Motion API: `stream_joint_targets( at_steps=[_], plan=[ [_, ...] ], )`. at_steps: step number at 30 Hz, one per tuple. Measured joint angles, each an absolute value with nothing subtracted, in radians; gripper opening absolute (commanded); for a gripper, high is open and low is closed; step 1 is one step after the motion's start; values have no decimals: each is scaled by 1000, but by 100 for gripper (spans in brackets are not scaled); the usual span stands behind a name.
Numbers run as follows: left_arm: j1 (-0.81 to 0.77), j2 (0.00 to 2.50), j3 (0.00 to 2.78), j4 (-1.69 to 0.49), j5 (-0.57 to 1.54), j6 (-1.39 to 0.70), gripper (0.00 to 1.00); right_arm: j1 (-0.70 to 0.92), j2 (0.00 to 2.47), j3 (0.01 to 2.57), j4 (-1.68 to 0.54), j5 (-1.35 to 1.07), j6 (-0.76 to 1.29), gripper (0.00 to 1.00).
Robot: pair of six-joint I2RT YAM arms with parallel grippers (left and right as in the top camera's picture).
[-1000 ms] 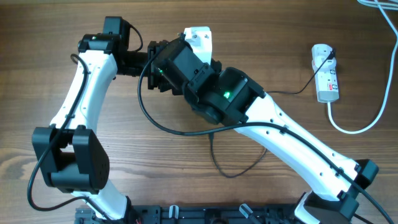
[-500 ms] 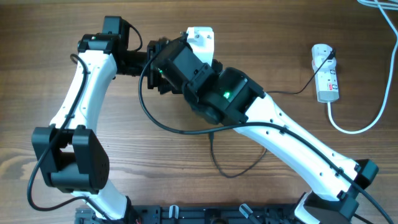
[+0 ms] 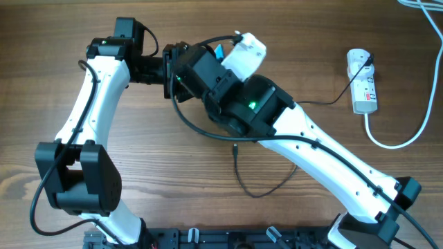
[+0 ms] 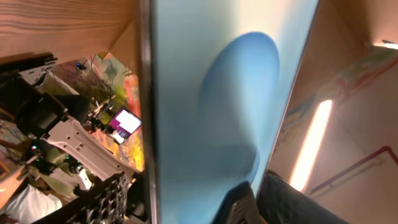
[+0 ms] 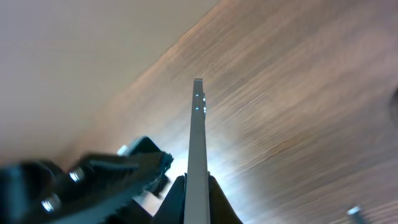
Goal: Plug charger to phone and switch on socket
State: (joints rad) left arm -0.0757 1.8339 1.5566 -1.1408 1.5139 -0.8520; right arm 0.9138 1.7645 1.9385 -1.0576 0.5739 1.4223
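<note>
At the upper left of the overhead view the left arm [image 3: 93, 104] reaches to the right, and its left tool [image 3: 183, 69] ends at top centre, its tips hidden under the right arm's dark housing. This tool is wide open. In its own wrist view the cyan screen of the phone [image 4: 217, 93] fills about a third of the frame, very close and steeply slanted. Just right of that tool, at top centre of the overhead view, the phone [image 3: 246, 52] shows only as a sliver of cyan. We cannot tell whether it touches the bench [image 3: 152, 173]. The right tool [image 5: 198, 202] is clamped on the phone. Its wrist view shows the phone edge-on, rising as a thin strip between the two dark fingers [image 5: 221, 208], with wood grain behind it. The right arm [image 3: 332, 162] runs from there to the lower right corner. Below its middle the charger [image 3: 238, 169] lies loose on the bench in a curl, its free end just under the arm and apart from the phone. At the far right, well apart from everything else, the socket [image 3: 363, 83] lies flat, with a black plug [image 3: 367, 61] in its upper end and a white lead [image 3: 398, 144] looping off its lower end.
</note>
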Motion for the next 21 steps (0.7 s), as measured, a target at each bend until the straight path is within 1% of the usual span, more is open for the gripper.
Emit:
stream_joint_targets(
  at_steps=[3,6,9,10,12,13,16,21],
  plan=[
    [-76,1834,1557,-1135,1516,-852,64,914,1763,1938,-1058,575,1567,5],
    [-76,1834,1557,-1135,1517,-852,61,914,1760,1938,-1058,577,1684,4],
    [-76,1834,1557,-1136,1517,-856,50,914,1754,1938,-1065,578,1784,4],
    [-76,1834,1557,-1135,1517,-858,49,914,1752,1938,-1071,578,1820,5],
    [-76,1834,1557,-1133,1517,-867,42,914,1748,1938,-1084,578,1892,5],
    [-76,1834,1557,-1133,1517,-868,41,914,1747,1938,-1089,578,1935,5],
    [-76,1833,1557,-1133,1517,-875,39,914,1747,1938,-1091,577,2003,4],
    [-76,1833,1557,-1133,1517,-875,37,914,1747,1938,-1092,572,2040,5]
  ],
)
